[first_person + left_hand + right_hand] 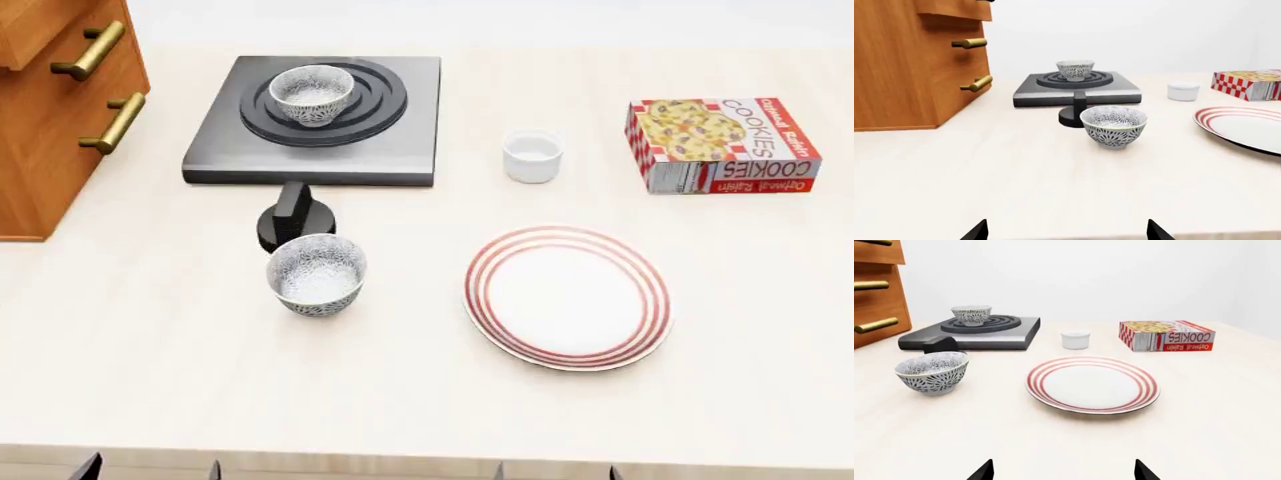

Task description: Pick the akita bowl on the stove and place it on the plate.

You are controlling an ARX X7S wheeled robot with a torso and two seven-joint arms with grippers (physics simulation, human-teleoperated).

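The akita bowl (311, 94), small, round and deep w/ a grey-and-white crackle outside and pale inside, sits upright on the ring burner of the stove (400, 140), a flat square dark grey metal slab at the back left of the pale wood-look table (160, 370). Nothing is touching it.

There's a second identical crackle bowl (316, 274) on the table nearer the robot, just in front of a small black round knob (292, 218), which sits btwn it and the stove's front edge. The big round white plate (567, 296) w/ thin red rings round the rim lies flat to the right of that second bowl, well apart from the stove. Behind the plate there's a plain white little cup (533, 156), and further right a red-and-white checked cookie box (721, 144) lying on its side. The wooden drawer cabinet (54, 130) w/ brass handles stands at the far left, beside the stove.

Hands: the left hand (1067, 234) only shows as two dark fingertips at the frame edge in its wrist view, set wide apart, so it's spread and holding nothing, low over the near part of the table and well short of both bowls. The right hand (1063, 471) is the same deal: two tips wide apart, released, gripping nothing, w/ the plate ahead of it. In the head view only dark bits show at the near table edge.
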